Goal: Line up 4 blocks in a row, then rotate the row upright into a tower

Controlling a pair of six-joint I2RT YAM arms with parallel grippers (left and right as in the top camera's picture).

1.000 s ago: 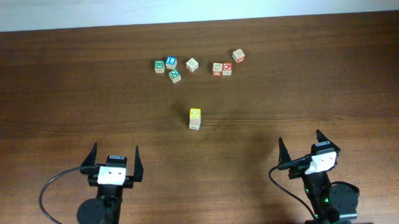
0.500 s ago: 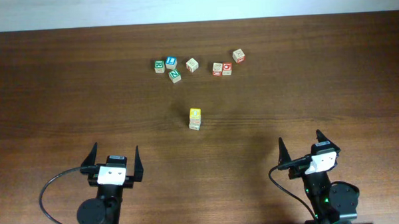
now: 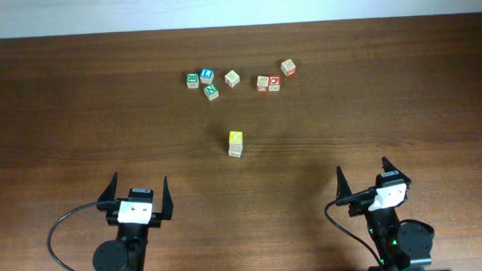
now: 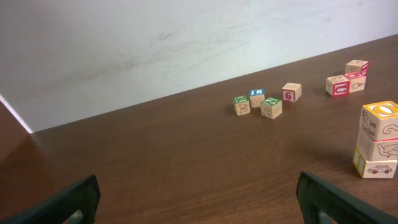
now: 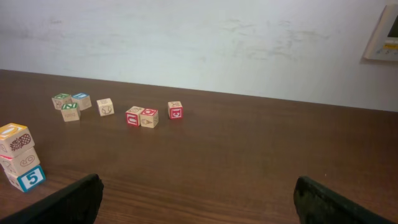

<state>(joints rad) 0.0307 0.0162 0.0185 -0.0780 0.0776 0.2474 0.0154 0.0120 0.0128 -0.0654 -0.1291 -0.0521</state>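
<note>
Because the blocks to be turned stand piled on one another, the chief risk is a topple. From overhead the stack [image 3: 236, 145] sits mid-table, its yellow-topped block [image 3: 235, 136] uppermost. It lies roughly between the two arms and well apart from both. The left gripper [image 3: 139, 184] and right gripper [image 3: 363, 171] sit near the front edge, each with jaws spread wide and nothing between them. If both arms reached for the centre together, they could meet over the stack. The bare table [image 3: 80, 133] between grippers and stack holds no obstacle. Beyond the stack lie loose cubes: green-faced cubes [image 3: 211, 91], a blue-faced cube [image 3: 207, 73], a cream cube [image 3: 232, 78] and red-lettered cubes [image 3: 268, 83]. They are well apart from the stack and would matter only on an overshoot.

In the left wrist view the stack stands at the right edge, three cubes high and not squarely aligned. Its car-pictured bottom block [image 4: 375, 164] is turned slightly against those above. A finger closing on one level may well brush its neighbour, and twisting a lower cube would probably drag the upper ones round or off. The left fingers [image 4: 69, 200] show only at the lower corners, far apart and empty.

In the right wrist view the stack is at the far left, its lowest cube showing a blue 5 [image 5: 30, 178], and the pile looks staggered. The approach from this side looks clear. Only three levels show.
</note>
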